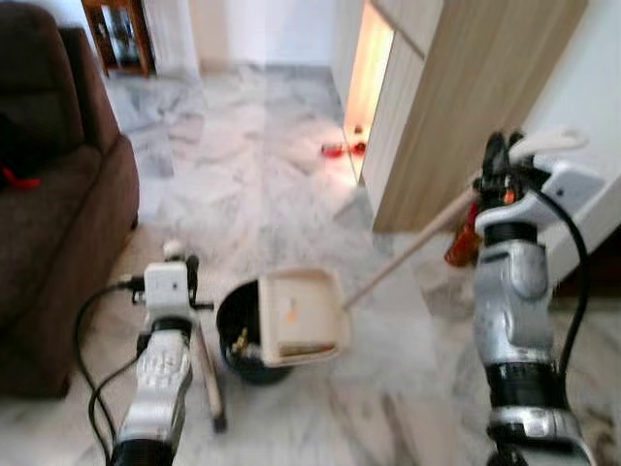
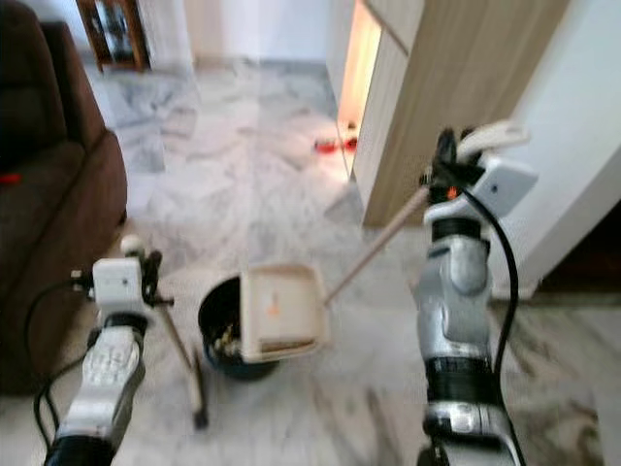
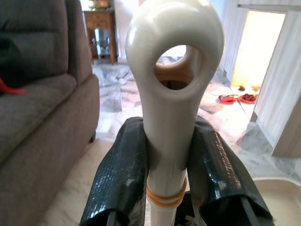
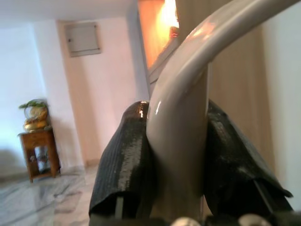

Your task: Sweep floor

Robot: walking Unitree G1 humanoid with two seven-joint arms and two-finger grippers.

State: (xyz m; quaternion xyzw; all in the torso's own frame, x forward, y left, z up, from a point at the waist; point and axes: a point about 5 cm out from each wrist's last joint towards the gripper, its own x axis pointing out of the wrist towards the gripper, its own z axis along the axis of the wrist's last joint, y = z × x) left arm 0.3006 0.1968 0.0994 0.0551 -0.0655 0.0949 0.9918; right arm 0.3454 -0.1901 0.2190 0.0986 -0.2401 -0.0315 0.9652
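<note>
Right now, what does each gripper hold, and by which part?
Left gripper: broom, at its handle's looped top end. Right gripper: dustpan, at its long handle's curved top.

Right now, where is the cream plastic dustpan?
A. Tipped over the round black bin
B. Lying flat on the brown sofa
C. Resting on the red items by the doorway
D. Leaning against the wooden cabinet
A: the cream plastic dustpan, held by its long handle in the right tool, sits tilted over the round black bin on the marble floor.
</note>
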